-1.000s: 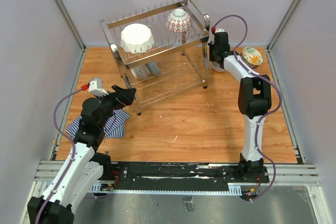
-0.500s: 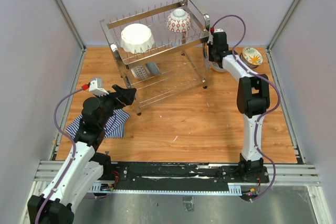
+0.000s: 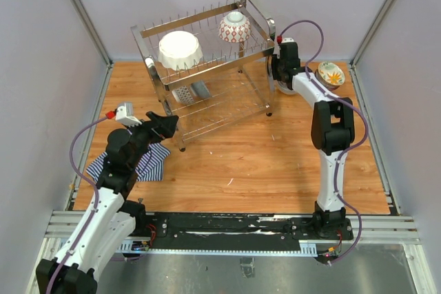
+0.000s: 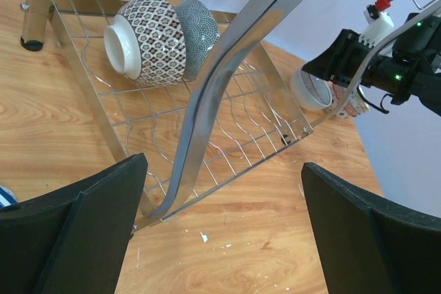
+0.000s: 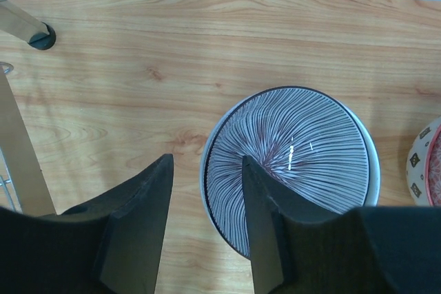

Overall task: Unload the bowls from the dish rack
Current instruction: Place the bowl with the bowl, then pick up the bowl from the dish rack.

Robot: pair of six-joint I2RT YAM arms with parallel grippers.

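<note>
Right wrist: right gripper (image 5: 207, 161), fingers parted, rim of round striped ceramic bowl (image 5: 303, 149) between them; left gripper (image 4: 224, 164), fingers wide apart.

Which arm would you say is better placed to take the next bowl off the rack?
Left, likely: the left tool is open, facing the patterned bowl and grey-blue bowl low in the dish rack. The right tool straddles the rim of the striped bowl.

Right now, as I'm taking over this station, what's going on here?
The right gripper has its jaws parted across the rim of a striped bowl sitting on the table beside the dish rack. The left gripper hovers open near the rack's lower tier. Four bowls sit in the rack: two above, two below.
</note>
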